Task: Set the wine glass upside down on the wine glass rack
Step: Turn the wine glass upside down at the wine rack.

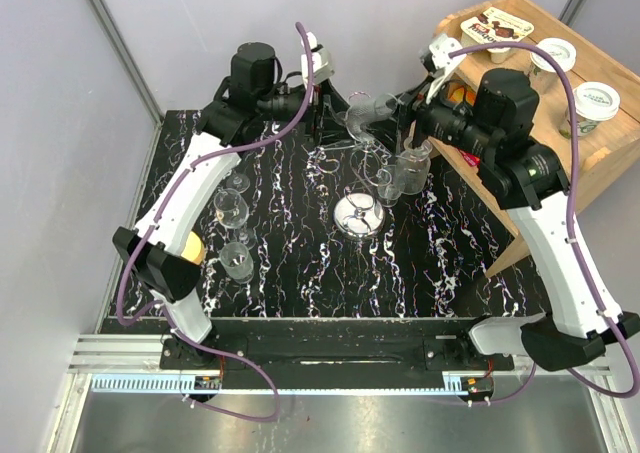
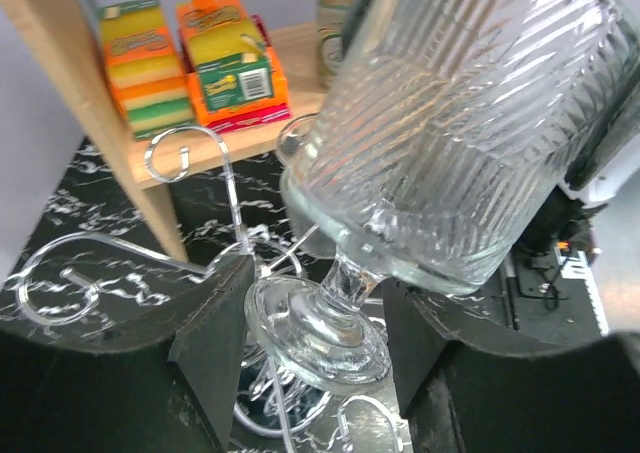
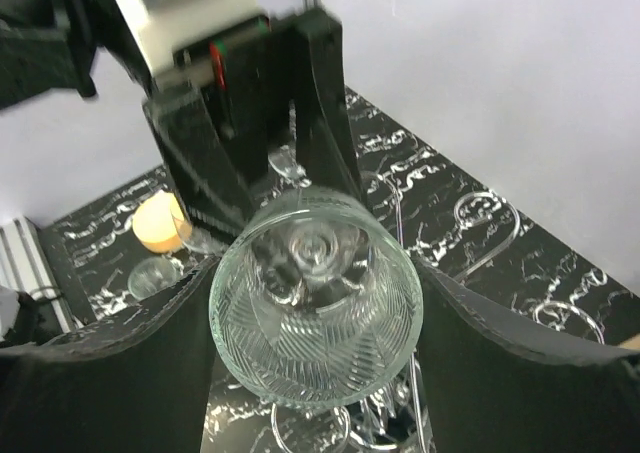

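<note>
Ribbed clear wine glass (image 2: 450, 143); shiny chrome wire rack (image 1: 357, 215).

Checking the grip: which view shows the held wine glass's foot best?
Left wrist: the wine glass foot fills mid-frame, sharp. Right wrist shows it only blurred through the bowl; top external, barely at all.

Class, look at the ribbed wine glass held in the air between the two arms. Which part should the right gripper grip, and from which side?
Grip the wine glass across its ribbed bowl, coming from the open mouth, which faces the right gripper. The left gripper sits around the stem and foot, so that end is taken.
</note>
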Motion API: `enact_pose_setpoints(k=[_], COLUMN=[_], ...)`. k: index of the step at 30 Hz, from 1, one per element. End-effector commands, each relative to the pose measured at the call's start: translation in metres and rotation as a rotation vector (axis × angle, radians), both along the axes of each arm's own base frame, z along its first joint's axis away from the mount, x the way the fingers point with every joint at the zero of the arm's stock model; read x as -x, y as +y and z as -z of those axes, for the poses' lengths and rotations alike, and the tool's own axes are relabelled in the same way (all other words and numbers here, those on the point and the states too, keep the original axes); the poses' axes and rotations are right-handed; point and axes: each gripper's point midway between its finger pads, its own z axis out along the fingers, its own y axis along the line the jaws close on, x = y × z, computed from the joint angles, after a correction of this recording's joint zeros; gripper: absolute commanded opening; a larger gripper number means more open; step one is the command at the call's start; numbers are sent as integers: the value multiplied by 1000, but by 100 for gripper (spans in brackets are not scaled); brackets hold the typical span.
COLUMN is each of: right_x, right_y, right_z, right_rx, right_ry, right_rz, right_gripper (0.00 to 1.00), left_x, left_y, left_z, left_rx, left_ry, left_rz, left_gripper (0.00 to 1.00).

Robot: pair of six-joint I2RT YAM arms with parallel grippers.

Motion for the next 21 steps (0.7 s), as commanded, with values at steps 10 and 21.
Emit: enact_pose_setpoints(k=[10, 21], right_x=[-28, -43], right_y=[-38, -50], right_z=[52, 78], right_rx=[161, 205], right_ry=[-32, 8], right_rz=[197, 263], right_gripper=[20, 33], left_x=[-6, -5], left_y=[17, 13], left_z=[-33, -20], left_rx=[-5, -56], left_ry=[-147, -185], left_rz=[-100, -89], left_gripper=[0, 0])
